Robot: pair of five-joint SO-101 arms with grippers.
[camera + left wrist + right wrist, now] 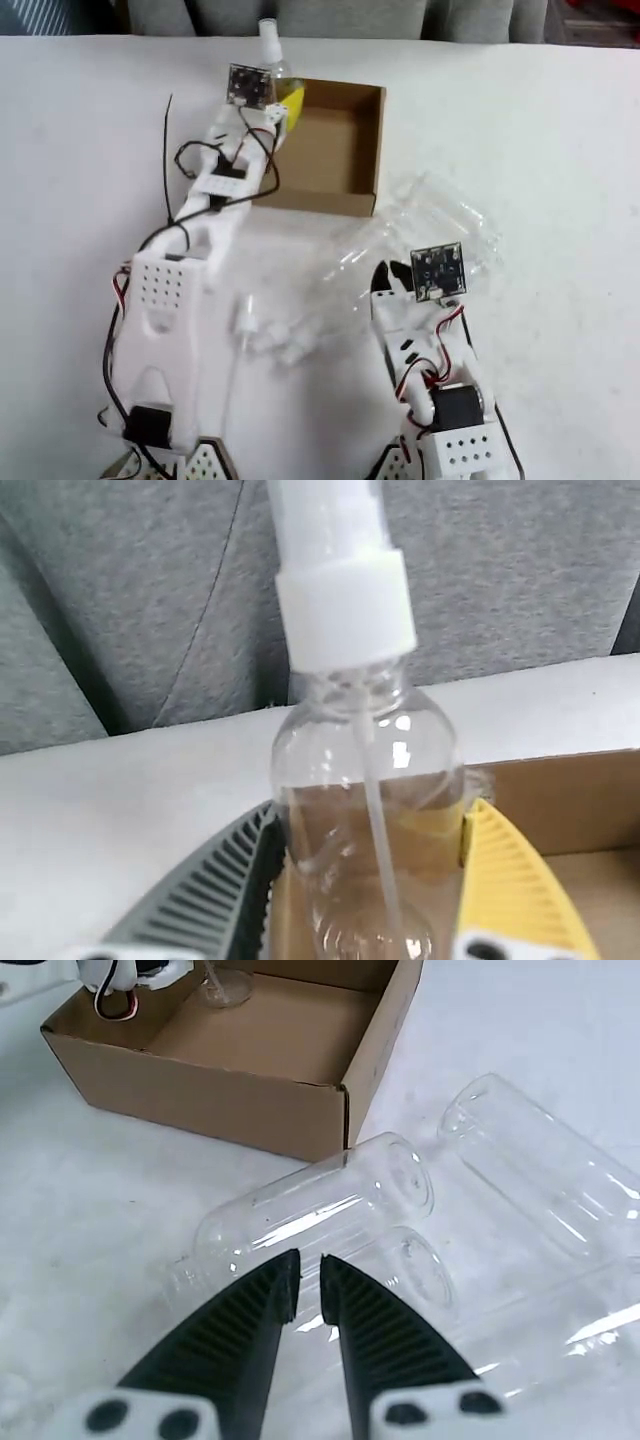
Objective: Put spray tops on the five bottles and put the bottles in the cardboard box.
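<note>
Boxing: my left claw (365, 885) is clamping a clear white-topped plastic bottle (365, 770) over the brown cardboard box (318, 203), probably needing lowering; my right claw (309, 1272) is hanging near-closed, empty.

We see clear, glossy plastic in the held bottle (330, 780), with a white, matt plastic spray top (345, 605). The left gripper (368, 815) has ribbed plastic fingers (505, 875), grey and yellow; the right gripper (308, 1265) is black, ribbed, matt. The loose bottles (320, 1205) gleam likewise. The cardboard box (270, 1035) is plain matt paperboard; the table (90, 1190) looks smooth, perhaps laminate. Behind it, grey woven cloth (120, 590).
</note>
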